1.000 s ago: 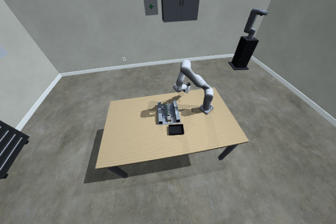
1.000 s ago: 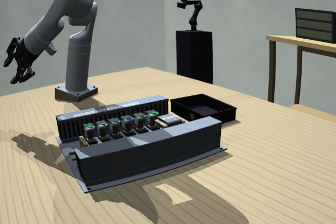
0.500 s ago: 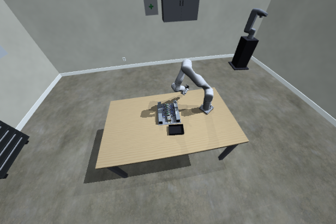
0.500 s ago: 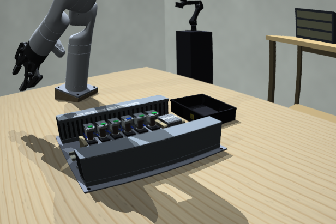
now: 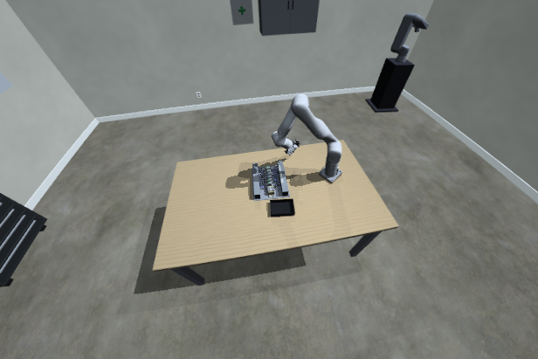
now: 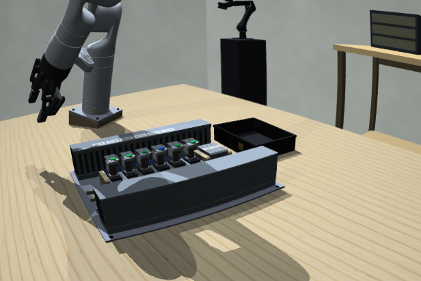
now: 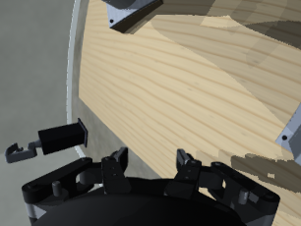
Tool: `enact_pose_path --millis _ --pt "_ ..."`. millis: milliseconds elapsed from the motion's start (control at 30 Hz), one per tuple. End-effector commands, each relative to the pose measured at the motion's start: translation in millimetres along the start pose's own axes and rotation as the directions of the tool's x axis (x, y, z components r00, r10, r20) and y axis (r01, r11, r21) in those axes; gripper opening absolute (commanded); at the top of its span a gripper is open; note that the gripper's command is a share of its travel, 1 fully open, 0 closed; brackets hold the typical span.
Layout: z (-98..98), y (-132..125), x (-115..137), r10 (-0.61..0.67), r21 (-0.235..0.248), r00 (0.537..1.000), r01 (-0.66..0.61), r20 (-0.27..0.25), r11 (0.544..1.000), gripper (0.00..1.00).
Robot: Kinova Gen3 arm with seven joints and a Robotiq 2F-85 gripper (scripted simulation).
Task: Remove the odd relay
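Observation:
Six clear relays stand in a row in a grey socket panel [image 6: 178, 177] on the wooden table. Five have green buttons; the fourth from the left has a blue button [image 6: 160, 149]. The black parts tray [image 6: 254, 135] [image 5: 281, 207] sits just beyond the panel's right end, and shows in the overview in front of the panel [image 5: 270, 180]. My gripper [image 6: 44, 105] hangs open and empty in the air, to the left of the arm's base and well behind the panel. In the wrist view my fingers frame bare table near its edge.
The arm's base [image 6: 96, 115] is bolted to the table behind the panel. A second arm on a black pedestal [image 6: 243, 68] stands off the table. A side table with a rack [image 6: 393, 33] is at the right.

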State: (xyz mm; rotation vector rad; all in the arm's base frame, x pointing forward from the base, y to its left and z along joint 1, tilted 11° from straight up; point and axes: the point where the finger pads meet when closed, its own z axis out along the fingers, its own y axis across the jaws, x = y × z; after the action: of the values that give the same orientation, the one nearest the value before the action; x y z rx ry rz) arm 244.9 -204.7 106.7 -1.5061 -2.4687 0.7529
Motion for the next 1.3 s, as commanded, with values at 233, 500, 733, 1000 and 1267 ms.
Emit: enact_pose_path --millis 233,500,733,1000,1267 --pt "-17.4 29 2 0.064 -0.085 0.997 -0.067 -0.033 0.994 0.61" --pt "-36.8 58 7 0.122 -0.168 0.989 -0.134 -0.081 0.977 0.61" --pt "-50.1 76 9 0.152 -0.215 0.982 -0.174 -0.113 0.961 0.61" --pt "-72.4 102 13 0.192 -0.285 0.968 -0.232 -0.164 0.93 0.61" --pt "-89.4 120 14 0.215 -0.33 0.956 -0.273 -0.201 0.904 0.61"
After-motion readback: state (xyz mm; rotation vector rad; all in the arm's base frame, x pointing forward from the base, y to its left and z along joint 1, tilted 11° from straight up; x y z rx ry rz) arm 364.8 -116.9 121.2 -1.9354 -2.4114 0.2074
